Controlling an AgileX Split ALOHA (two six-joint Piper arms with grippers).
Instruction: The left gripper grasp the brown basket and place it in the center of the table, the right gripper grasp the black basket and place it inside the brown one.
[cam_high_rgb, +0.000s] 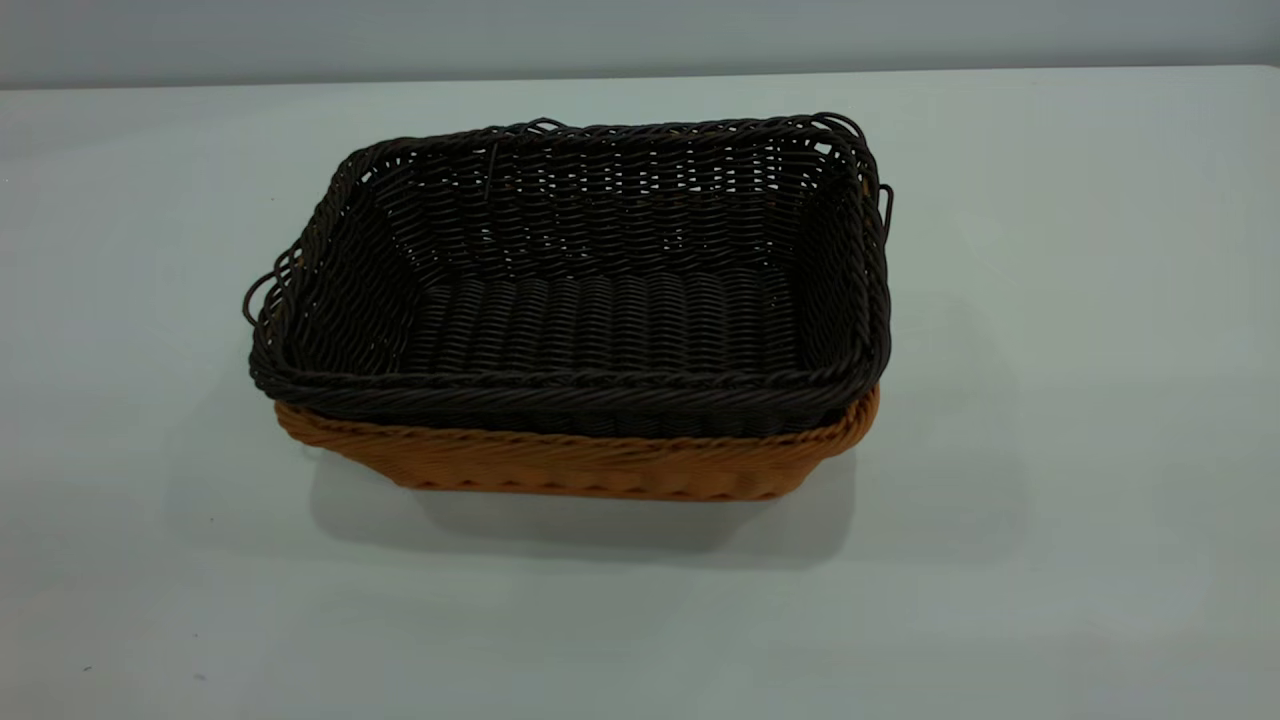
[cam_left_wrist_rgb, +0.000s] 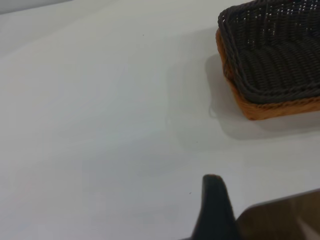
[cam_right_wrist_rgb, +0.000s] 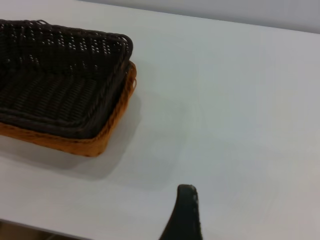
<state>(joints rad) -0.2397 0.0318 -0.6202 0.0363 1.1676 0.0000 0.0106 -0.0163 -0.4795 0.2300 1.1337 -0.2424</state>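
The black basket (cam_high_rgb: 590, 290) is sitting nested inside the brown basket (cam_high_rgb: 560, 465) at the table's (cam_high_rgb: 1050, 500) center. Left gripper (cam_left_wrist_rgb: 214, 207) and right gripper (cam_right_wrist_rgb: 184, 215) are hovering apart from them; their opening cannot be told.

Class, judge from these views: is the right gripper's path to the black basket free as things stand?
Probably yes. The black basket sits nested in the brown basket, rim exposed. In the right wrist view only bare table lies between the right gripper and the baskets. The left gripper is also withdrawn.
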